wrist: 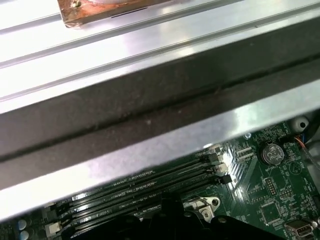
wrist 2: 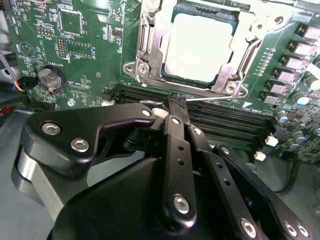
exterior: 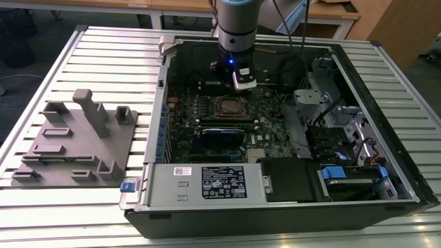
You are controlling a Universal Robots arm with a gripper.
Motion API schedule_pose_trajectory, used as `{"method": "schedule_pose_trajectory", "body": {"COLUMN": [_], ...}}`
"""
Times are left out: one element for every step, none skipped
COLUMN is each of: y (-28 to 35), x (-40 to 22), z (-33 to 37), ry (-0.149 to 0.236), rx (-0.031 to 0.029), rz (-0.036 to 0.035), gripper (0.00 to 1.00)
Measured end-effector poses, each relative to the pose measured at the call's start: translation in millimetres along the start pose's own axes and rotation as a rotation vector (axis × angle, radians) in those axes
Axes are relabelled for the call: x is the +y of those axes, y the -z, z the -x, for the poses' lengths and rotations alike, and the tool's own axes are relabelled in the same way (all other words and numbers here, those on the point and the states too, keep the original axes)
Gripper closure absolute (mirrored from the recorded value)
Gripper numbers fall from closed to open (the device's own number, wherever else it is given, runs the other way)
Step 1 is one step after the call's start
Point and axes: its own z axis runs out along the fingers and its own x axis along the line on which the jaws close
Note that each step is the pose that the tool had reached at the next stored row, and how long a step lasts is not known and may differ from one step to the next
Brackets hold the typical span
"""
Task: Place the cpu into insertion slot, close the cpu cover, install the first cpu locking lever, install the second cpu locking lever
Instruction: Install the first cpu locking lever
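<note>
The cpu point(wrist 2: 199, 46) sits in the insertion slot point(exterior: 229, 107), with the cpu cover point(wrist 2: 149, 45) lying flat around it. Just beside the socket, above the memory slots point(wrist 2: 227, 119), the gripper point(wrist 2: 175, 102) has its fingers pressed together, tips touching a thin silvery locking lever point(wrist 2: 215, 99). On the power supply, a white label point(exterior: 222, 182) carries print.

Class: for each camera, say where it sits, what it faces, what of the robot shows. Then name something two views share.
Exterior view: off the arm, looking down into the computer case; the arm shows.
Second wrist view: on the arm, facing the cpu; the gripper shows, shut on nothing, its tips touching a locking lever.
First wrist view: on the arm, facing the case wall and memory slots; the gripper shows.
Both wrist views share the coin battery.
</note>
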Motion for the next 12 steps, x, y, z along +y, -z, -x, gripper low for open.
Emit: {"method": "schedule_pose_trajectory", "body": {"y": [-0.1, -0.1, -0.2, -0.3, -0.4, -0.5, -0.6, -0.7, -0.9, -1.1, -1.2, -1.3], "x": [0.3, 0.6, 0.8, 0.9, 1.0, 1.1, 1.1, 1.1, 1.0, 0.9, 0.8, 0.7], "z": [-0.1, -0.2, -0.3, -0.3, -0.4, -0.5, -0.5, -0.6, -0.7, -1.0, -1.3, -1.4], "ry": [-0.005, -0.009, -0.013, -0.016, -0.019, -0.021, -0.023, -0.025, -0.026, -0.029, -0.032, -0.037], "rx": [-0.0009, -0.0018, -0.0026, -0.0031, -0.0038, -0.0051, -0.0074, -0.0102, -0.0133, -0.0163, -0.0182, -0.0196], "rz": [-0.0001, -0.0002, -0.0004, -0.0004, -0.0003, 0.0, 0.0004, 0.0012, 0.0022, 0.0033, 0.0036, 0.0036], "gripper": [0.9, 0.9, 0.9, 0.9, 0.9, 0.9, 0.9, 0.9, 0.9, 0.9, 0.9, 0.9]}}
